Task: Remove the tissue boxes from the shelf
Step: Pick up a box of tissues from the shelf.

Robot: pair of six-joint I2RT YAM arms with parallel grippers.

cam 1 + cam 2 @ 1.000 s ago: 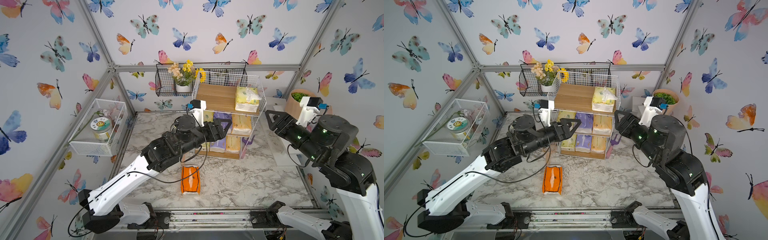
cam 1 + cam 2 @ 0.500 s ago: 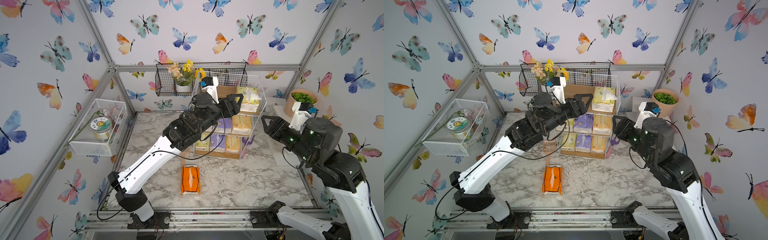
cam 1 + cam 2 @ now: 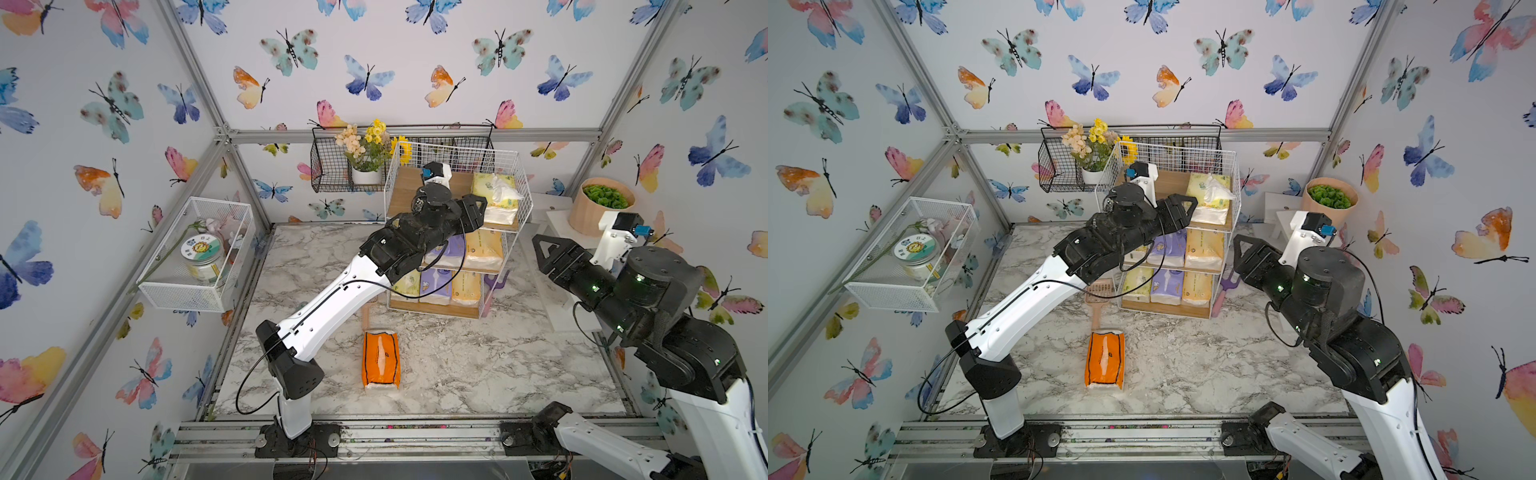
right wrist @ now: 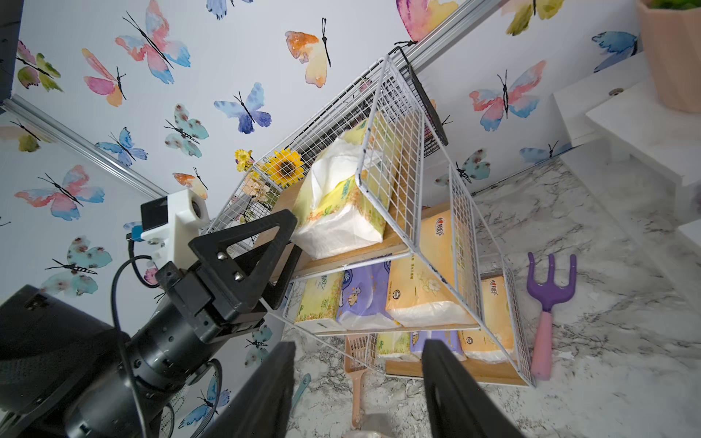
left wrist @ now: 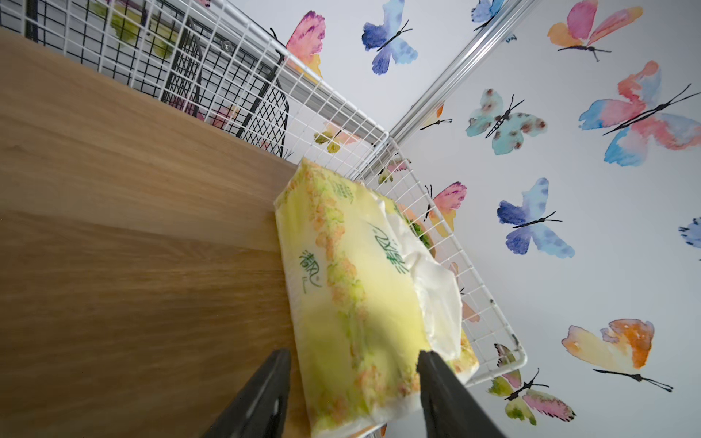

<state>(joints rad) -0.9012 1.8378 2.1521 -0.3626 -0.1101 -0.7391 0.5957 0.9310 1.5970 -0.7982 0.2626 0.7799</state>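
- Left wrist view: left gripper (image 5: 352, 352), jaws apart, is set astride the yellow-green pack (image 5: 341, 265) for lifting.
- Right gripper (image 4: 358, 343), open and empty, is held clear.

Shelf (image 3: 405, 193), middle tier: frame-left end hidden behind the left arm (image 3: 332, 299) in both top views (packs there partly covered). Left gripper (image 5: 352, 354): finger bases cut off by the frame edge in the left wrist view; whether its fingers press the yellow-green pack (image 5: 341, 288) cannot be told. Right gripper (image 4: 359, 345): fingers likewise cropped in its wrist view. Jar (image 3: 199, 249) lid print: too small to read.
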